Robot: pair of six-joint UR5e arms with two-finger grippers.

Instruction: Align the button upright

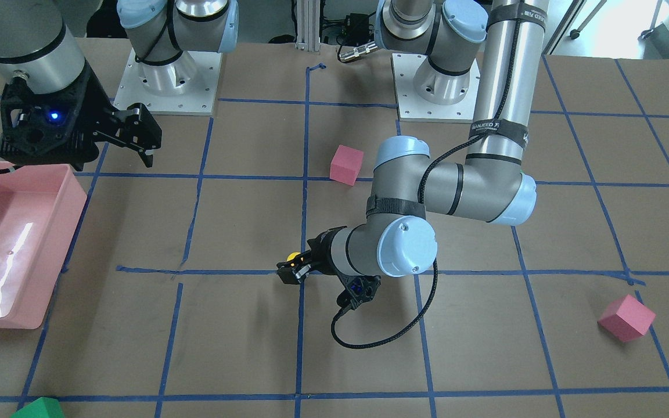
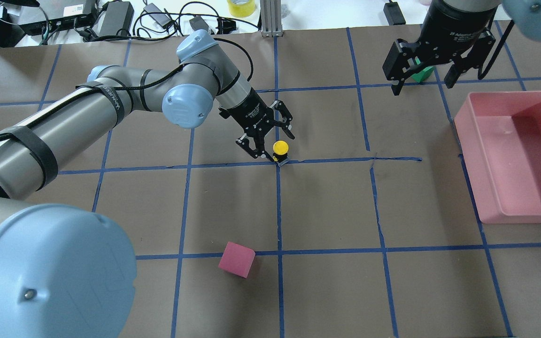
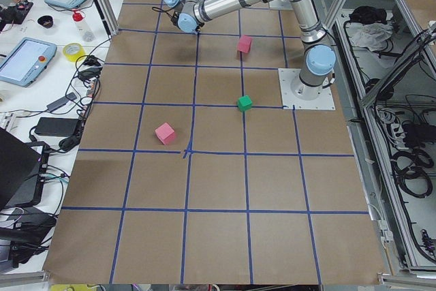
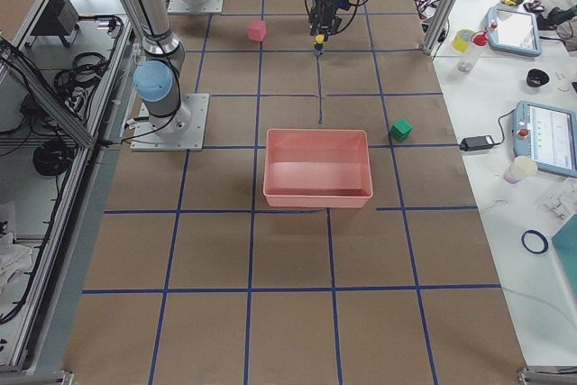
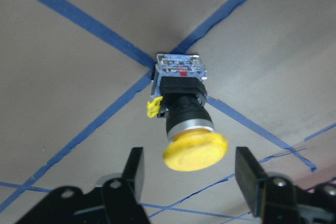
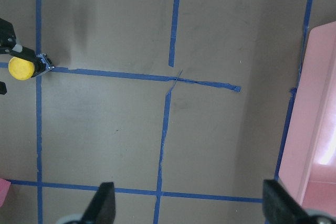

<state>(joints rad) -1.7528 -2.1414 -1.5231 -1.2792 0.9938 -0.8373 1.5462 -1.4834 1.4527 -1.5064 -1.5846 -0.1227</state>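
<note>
The button [image 5: 186, 124] has a round yellow cap, a black body and a silvery base block. It stands on its base, cap up, on a crossing of blue tape lines [image 2: 280, 149]. My left gripper [image 2: 273, 145] is open and sits low around it. In the left wrist view its fingers [image 5: 134, 169] stand on either side of the yellow cap with gaps, not touching it. The button also shows in the front view [image 1: 292, 256] and the right wrist view [image 6: 22, 68]. My right gripper [image 2: 421, 87] is open and empty, high above the table beside the pink bin.
A pink bin [image 2: 463, 126] stands at the overhead view's right. One pink cube [image 2: 236, 259] lies nearer the robot, another [image 1: 626, 317] at the front view's lower right. A green cube [image 2: 423, 74] lies behind the right gripper. Cables lie beyond the table's far edge.
</note>
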